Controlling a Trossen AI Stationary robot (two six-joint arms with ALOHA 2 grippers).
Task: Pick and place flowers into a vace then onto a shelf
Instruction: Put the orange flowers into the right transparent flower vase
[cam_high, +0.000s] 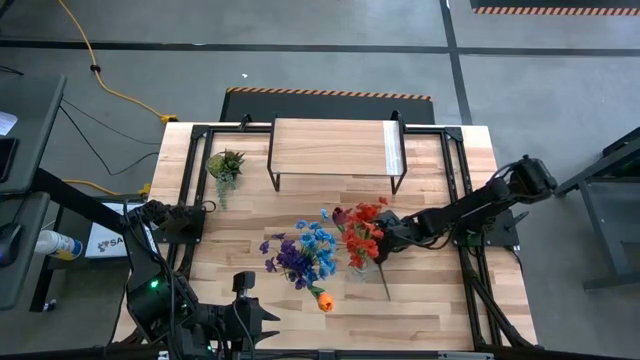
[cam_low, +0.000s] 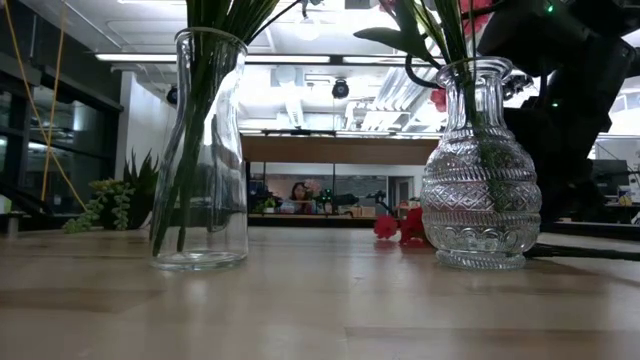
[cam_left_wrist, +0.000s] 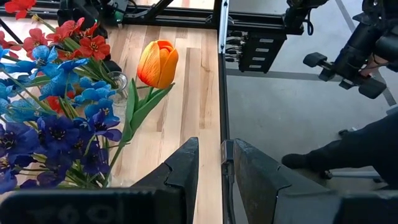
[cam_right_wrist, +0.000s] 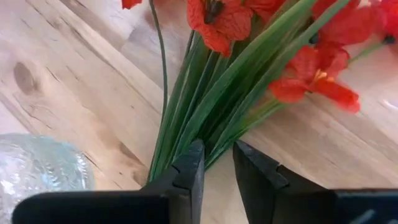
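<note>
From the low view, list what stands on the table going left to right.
Small spiky green plant → tall plain glass vase holding green stems → red flower lying on the table farther back → round patterned glass vase holding stems.

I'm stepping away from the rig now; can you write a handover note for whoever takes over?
Left pincer: open, empty, near the orange tulip.
Right pincer: at the green stems of red flowers lying on the table beside the patterned glass vase.
Done: blue and purple flowers and the tulip stand in the plain clear glass vase.
Left: those red flowers into a vase, then vases onto the low light-wood shelf.
</note>
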